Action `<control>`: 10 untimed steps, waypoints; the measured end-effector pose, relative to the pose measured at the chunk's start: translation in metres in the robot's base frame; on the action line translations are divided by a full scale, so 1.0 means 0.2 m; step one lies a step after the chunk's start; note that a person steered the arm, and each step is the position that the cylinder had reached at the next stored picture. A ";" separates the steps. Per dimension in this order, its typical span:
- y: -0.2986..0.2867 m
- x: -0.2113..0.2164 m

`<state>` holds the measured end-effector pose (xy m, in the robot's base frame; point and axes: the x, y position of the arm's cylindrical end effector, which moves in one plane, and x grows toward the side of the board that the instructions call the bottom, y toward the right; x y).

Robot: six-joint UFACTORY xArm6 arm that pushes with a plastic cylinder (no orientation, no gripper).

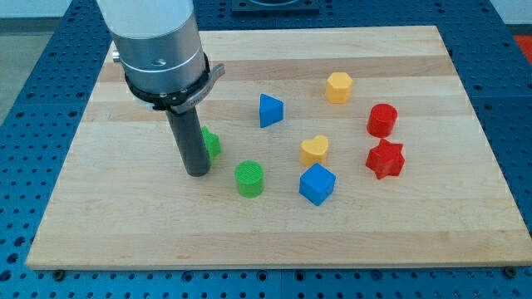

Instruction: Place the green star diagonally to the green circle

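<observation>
Camera view looks down at a wooden tabletop [125,224] with small coloured blocks on it. The arm has no pincer, so nothing opens or shuts and nothing is held. It ends in a dark rod. My tip [197,172] rests on the wood in the left middle of the frame.

Most of the green star [212,144] is hidden behind the rod. Only a small green bit shows, on the right side of the rod and a little above my tip. The star looks like it touches the rod, or sits just beside it, but I cannot tell which.

The green circle [248,178] is a round block. It sits near my tip, to the right and a little lower in the frame. It does not touch the rod. The star's green bit is up and to the left of the circle, with a gap of bare wood between them.

The other blocks are farther right. A blue triangle [269,110] is near the middle top. A yellow heart [314,149] sits just above a blue cube [317,183]. A yellow hexagon [338,86] is higher up. A red cylinder [381,120] sits above a red star [385,159] at the right.
</observation>
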<state>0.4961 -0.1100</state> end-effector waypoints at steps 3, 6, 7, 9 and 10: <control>-0.46 -0.05; -0.16 -0.16; -0.15 -0.16; -0.04 -0.19; -0.08 -0.21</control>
